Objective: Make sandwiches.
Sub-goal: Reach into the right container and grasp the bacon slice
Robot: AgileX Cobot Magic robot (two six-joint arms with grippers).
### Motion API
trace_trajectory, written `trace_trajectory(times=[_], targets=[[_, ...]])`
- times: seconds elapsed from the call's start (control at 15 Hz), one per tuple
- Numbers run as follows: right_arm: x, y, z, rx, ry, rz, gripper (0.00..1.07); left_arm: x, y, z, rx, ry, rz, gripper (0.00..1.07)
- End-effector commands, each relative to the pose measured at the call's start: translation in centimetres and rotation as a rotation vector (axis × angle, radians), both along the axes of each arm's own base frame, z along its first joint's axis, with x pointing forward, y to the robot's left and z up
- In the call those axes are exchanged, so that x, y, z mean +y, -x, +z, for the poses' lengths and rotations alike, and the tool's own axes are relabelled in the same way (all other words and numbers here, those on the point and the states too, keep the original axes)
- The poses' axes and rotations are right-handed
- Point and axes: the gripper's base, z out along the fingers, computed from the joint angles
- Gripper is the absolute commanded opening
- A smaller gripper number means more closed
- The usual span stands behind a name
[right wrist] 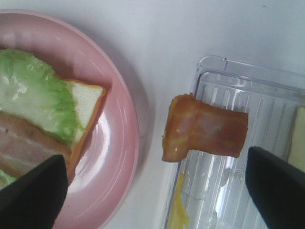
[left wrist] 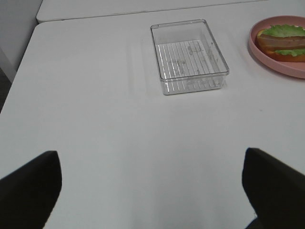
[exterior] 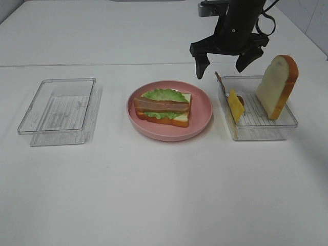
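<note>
Two sets of fingers, both spread wide and gripping nothing. The right arm (exterior: 241, 20) comes down from the far side, wrist pointing downward, its right fingers (exterior: 201, 64) hovering above the plate-side rim of the right tray (exterior: 266, 134), where a bacon strip (right wrist: 205, 128) is draped. The left fingers (left wrist: 33, 186) hang over bare bench (exterior: 154, 195), short of the left tray (left wrist: 190, 87). The sandwich (exterior: 163, 108) is half built and topped with bacon. It sits on the pink plate (exterior: 169, 136) between the trays.

Colours recorded per item.
Plate (exterior: 204, 114): plain pink.
Lettuce (exterior: 163, 95): green, ruffled.
Bacon strip (exterior: 161, 106): brown-pink, streaked lengthwise.
Bread slice (exterior: 274, 84): white, crust orange-brown.
Cheese (exterior: 236, 105): yellow.
Left-hand tray (exterior: 56, 134), right-hand tray (exterior: 261, 133): clear, floors ribbed.
Table (exterior: 154, 195): white.
</note>
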Motion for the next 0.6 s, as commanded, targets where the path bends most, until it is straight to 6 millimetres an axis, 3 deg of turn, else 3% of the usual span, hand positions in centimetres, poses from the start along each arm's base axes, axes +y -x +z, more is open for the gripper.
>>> trace_trajectory(times=[0.07, 0.27, 0.6], targets=[[-0.7, -0.9, -0.7, -0.010, -0.005, -0.015, 0.96, 0.0, 0.2, 0.0, -0.016, 0.008, 0.000, 0.95], [-3.1, -2.0, -2.3, -0.001, -0.022, -0.069, 0.95, 0.0, 0.2, 0.0, -0.016, 0.008, 0.000, 0.95], [-4.3, -2.6, -3.6, 0.012, -0.043, -0.089, 0.93, 0.0, 0.2, 0.0, -0.016, 0.008, 0.000, 0.95]])
